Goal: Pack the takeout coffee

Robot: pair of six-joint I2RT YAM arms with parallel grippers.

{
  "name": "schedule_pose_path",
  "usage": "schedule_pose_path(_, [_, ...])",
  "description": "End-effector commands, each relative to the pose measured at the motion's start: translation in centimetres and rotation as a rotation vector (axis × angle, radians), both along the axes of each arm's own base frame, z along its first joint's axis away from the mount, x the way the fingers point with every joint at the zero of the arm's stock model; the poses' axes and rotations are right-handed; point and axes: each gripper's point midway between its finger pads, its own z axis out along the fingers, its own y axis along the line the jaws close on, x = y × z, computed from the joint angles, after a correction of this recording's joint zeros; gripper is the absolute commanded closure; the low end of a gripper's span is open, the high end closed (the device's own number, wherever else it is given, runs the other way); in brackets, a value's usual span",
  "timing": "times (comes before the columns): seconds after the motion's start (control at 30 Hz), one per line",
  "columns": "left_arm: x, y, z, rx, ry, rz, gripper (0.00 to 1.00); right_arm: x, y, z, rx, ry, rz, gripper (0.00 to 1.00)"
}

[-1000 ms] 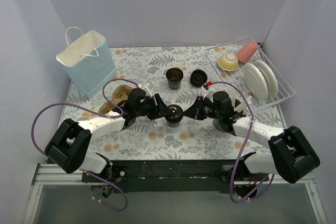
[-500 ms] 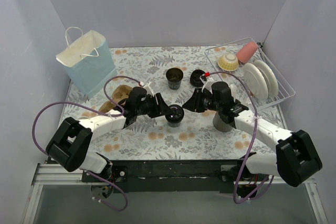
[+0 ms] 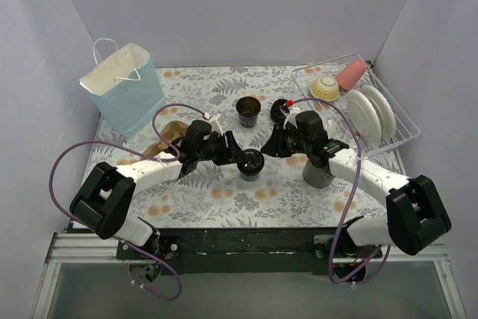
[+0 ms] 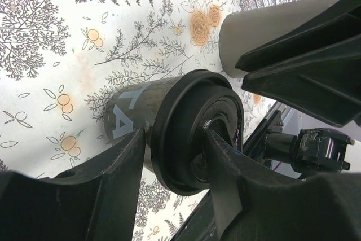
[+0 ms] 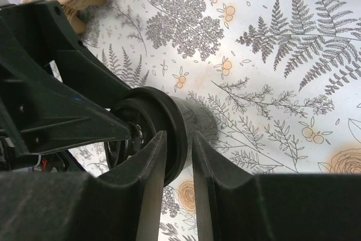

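Top view: left gripper [image 3: 243, 159] is clamped on the lidded coffee cup [image 3: 252, 163], which stands mid-table on the floral cloth [image 3: 224, 196]. Right gripper [image 3: 270, 145] hangs just beside the cup on its far right, fingers slightly apart, holding nothing. A second cup [image 3: 248, 110], without a lid, stands farther back. The loose lid [image 3: 280, 112] beside it is partly covered by the right arm.

Versus one second ago: the right gripper was lower, against the cup. It has since drawn back, uncovering more of the grey holder [image 3: 317, 172].

Left wrist view: fingers [image 4: 121, 167] straddle the lid's rim, one outside it and one over the lid's top. The lettering is cut off and unreadable.

Right wrist view: fingers [image 5: 148, 187] show a narrow gap. Past the gap lies the cup's lid, and contact cannot be judged.
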Motion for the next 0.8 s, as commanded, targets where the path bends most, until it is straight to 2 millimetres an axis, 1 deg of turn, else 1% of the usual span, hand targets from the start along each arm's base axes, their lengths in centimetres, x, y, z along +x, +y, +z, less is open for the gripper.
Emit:
schedule_pose_path(0.0, [-3.3, 3.3, -6.9, 0.228, 0.164, -0.014, 0.57, 0.2, 0.0, 0.2, -0.007, -0.018, 0.013, 0.67])
schedule_pose_path(0.13, [-3.4, 3.3, -7.1, 0.229, 0.171, -0.013, 0.57, -0.2, 0.2, -0.4, 0.008, -0.005, 0.029, 0.67])
schedule_pose_path(0.43, [-3.6, 3.4, -7.6, 0.221, 0.187, -0.001, 0.57, -1.4, 0.2, -3.1, 0.007, 0.064, 0.045, 0.70])
schedule_pose_path(0.57, [-3.8, 3.5, -8.1, 0.220, 0.202, 0.007, 0.57, -2.5, -0.2, -4.6, 0.001, 0.107, 0.051, 0.72])
schedule_pose_path(0.6, [-3.9, 3.5, -8.3, 0.222, 0.208, 0.011, 0.57, -2.7, -0.4, -5.1, -0.006, 0.118, 0.047, 0.72])
schedule_pose_path(0.63, [-4.2, 3.7, -8.7, 0.227, 0.221, 0.012, 0.57, -3.5, -0.8, -6.2, -0.020, 0.148, 0.046, 0.73])
schedule_pose_path(0.7, [-4.3, 4.0, -9.1, 0.240, 0.229, 0.026, 0.57, -4.1, -1.5, -7.6, -0.049, 0.181, 0.031, 0.74])
schedule_pose_path(0.73, [-4.3, 4.1, -9.3, 0.244, 0.235, 0.033, 0.57, -4.9, -2.1, -8.9, -0.073, 0.215, 0.025, 0.74])
schedule_pose_path(0.77, [-4.6, 4.3, -9.6, 0.248, 0.244, 0.034, 0.57, -5.2, -2.5, -9.6, -0.088, 0.227, 0.012, 0.75])
